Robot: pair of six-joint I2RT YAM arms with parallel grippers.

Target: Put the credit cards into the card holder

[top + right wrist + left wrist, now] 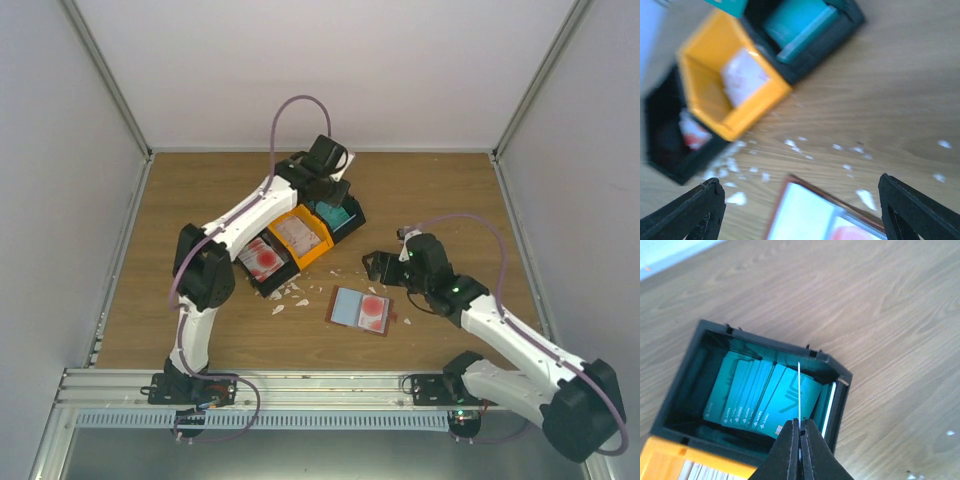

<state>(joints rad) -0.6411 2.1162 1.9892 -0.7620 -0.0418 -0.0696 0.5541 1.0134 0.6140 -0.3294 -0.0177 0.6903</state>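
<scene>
Left jaws clamped on one card (799, 390), seen edge-on, colour unclear. It hangs over the black bin (837, 390) of teal cards (755, 400), up-left of the card holder (359, 309) and well apart from it. Right jaws wide apart, empty, just beyond the holder. Holder lies open on the surface (450, 200), with a red-marked card showing in it. Step: pick looks made. Next: lift clear of the bin wall, carry to the right gripper, hand the card over to it.

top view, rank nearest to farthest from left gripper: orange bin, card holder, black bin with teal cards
1. black bin with teal cards, under the left gripper
2. orange bin, next in the row
3. card holder, open mid-table
</scene>
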